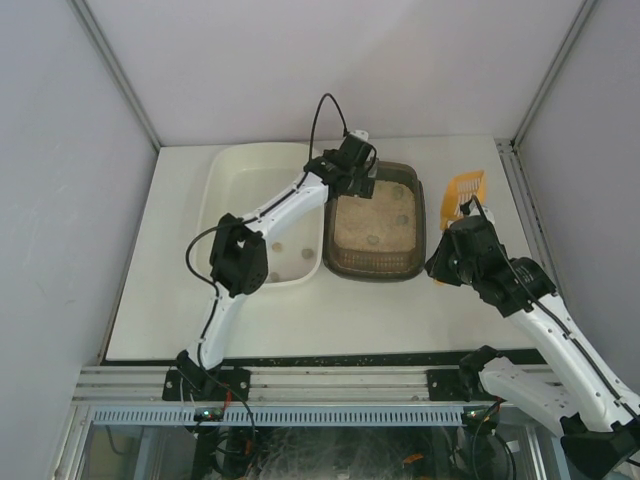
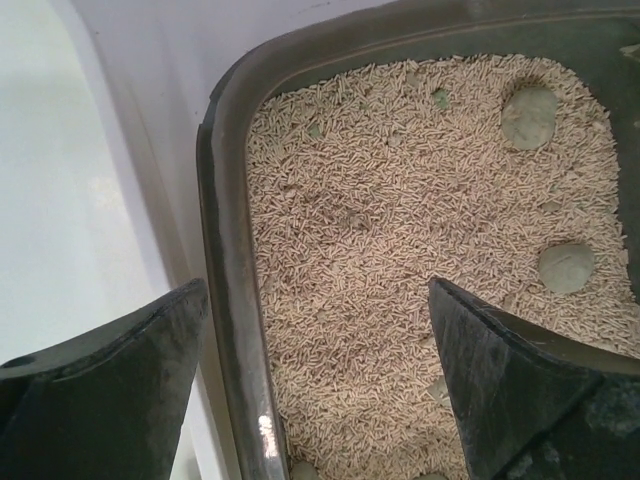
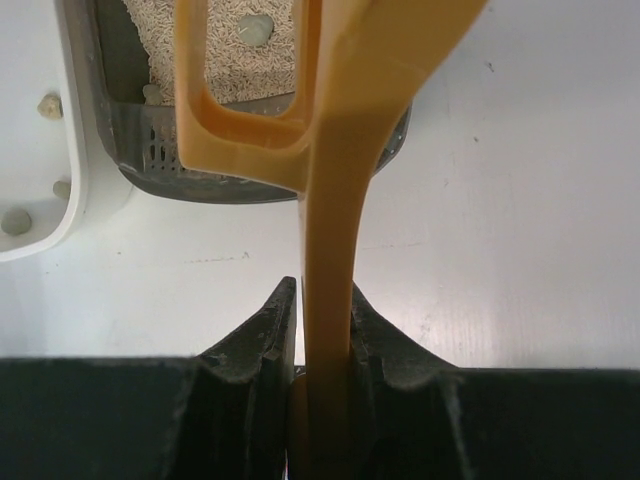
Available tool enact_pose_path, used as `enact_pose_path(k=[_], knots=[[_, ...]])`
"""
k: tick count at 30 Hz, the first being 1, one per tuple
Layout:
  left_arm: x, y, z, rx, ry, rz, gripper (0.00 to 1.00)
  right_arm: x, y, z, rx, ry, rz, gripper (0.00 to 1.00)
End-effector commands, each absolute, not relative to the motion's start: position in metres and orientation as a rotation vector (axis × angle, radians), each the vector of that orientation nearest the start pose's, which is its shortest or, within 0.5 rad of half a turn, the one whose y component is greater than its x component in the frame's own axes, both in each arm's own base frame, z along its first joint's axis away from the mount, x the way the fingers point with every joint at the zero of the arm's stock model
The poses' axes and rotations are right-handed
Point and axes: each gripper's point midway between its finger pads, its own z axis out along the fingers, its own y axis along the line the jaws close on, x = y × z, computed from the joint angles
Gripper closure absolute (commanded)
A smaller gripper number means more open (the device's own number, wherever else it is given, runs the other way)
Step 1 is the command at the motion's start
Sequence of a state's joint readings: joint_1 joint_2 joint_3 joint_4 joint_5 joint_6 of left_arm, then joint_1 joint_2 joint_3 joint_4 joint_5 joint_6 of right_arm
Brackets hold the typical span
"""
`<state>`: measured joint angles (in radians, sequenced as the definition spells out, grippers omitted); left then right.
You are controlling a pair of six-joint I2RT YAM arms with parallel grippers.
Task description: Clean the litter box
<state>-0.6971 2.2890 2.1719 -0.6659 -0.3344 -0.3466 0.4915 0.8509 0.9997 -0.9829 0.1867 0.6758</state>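
Note:
The dark brown litter box (image 1: 375,262) sits mid-table, filled with beige pellet litter holding a few grey-green clumps (image 2: 528,115). My left gripper (image 1: 352,170) is open at the box's far left corner. In the left wrist view it (image 2: 320,330) straddles the ribbed rim (image 2: 225,280), one finger outside and one over the litter. My right gripper (image 1: 452,240) is to the right of the box, shut on the handle of an orange slotted scoop (image 1: 465,188). The handle (image 3: 335,200) shows clamped in the right gripper (image 3: 325,300), above the table.
A larger white plastic tub (image 1: 232,170) stands against the litter box's left side, with a few small clumps (image 1: 278,247) in it. It also shows in the right wrist view (image 3: 75,190). White walls enclose the table on three sides.

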Motion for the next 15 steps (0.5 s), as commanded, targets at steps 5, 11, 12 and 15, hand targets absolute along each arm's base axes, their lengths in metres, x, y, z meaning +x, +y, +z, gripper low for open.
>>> enact_pose_path(k=[5, 11, 12, 15], knots=[[0.491, -0.345, 0.118, 0.264, 2.293, -0.071, 0.06, 0.212, 0.102, 0.201, 0.299, 2.331, 0.394, 1.0], [0.494, -0.339, 0.11, 0.236, 2.3, -0.04, 0.12, 0.214, 0.101, 0.196, 0.308, 2.329, 0.417, 1.0], [0.492, -0.339, 0.108, 0.234, 2.311, -0.044, 0.14, 0.214, 0.1, 0.195, 0.308, 2.332, 0.415, 1.0], [0.482, -0.342, 0.102, 0.22, 2.353, -0.078, 0.2, 0.214, 0.099, 0.193, 0.312, 2.333, 0.412, 1.0]])
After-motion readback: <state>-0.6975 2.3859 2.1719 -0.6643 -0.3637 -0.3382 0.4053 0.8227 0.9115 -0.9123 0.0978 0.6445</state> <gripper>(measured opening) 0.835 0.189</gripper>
